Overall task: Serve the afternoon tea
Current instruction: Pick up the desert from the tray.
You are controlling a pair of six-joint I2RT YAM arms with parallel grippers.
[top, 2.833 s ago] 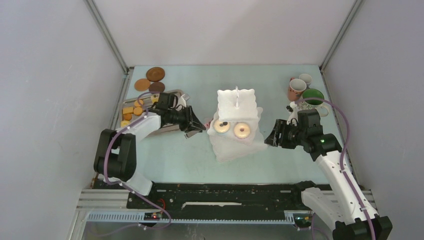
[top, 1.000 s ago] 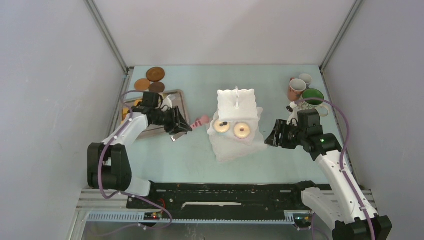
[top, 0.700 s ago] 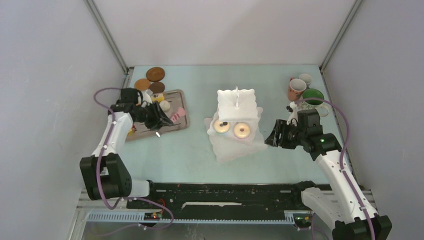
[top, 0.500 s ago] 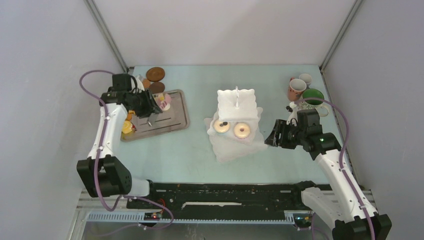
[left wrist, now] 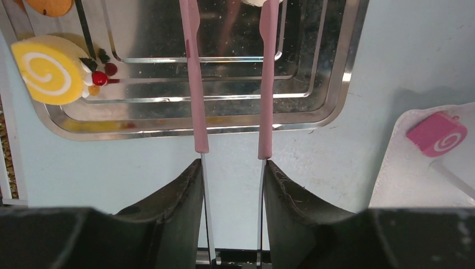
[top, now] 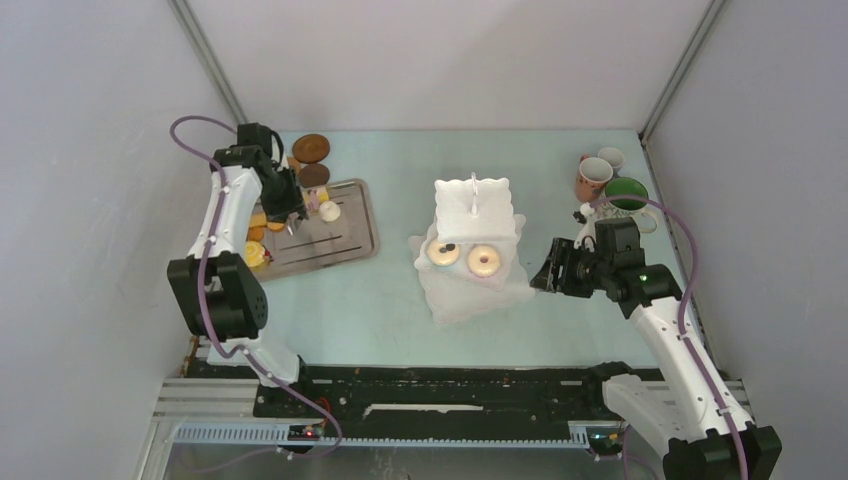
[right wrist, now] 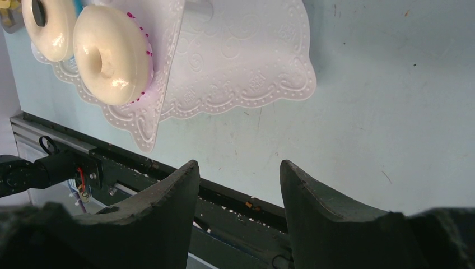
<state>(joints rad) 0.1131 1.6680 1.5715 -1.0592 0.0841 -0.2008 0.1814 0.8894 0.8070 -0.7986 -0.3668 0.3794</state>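
- Gripping the tongs: my left hand is clamped on their thin metal shafts, and the pink arms point out over the tray.
- The tong arms stand apart with nothing visible between them. Their tips run out of the wrist view, near a pale sweet on the tray.
- The tray sits at the left side of the worktop. A yellow cake lies at its near-left corner, and orange biscuits lie along its left edge.
- My right hand is open and empty. It is well above the worktop, just beside the bottom tier of the stand and not touching it.
- The stand is at mid-worktop. Two donuts sit on a lower tier facing me.
- One pink cake rests on a tier at the stand's left side; I cannot tell which tier.
- Three mugs cluster at the far right corner.
- Coasters lie at the far left, beyond the tray.
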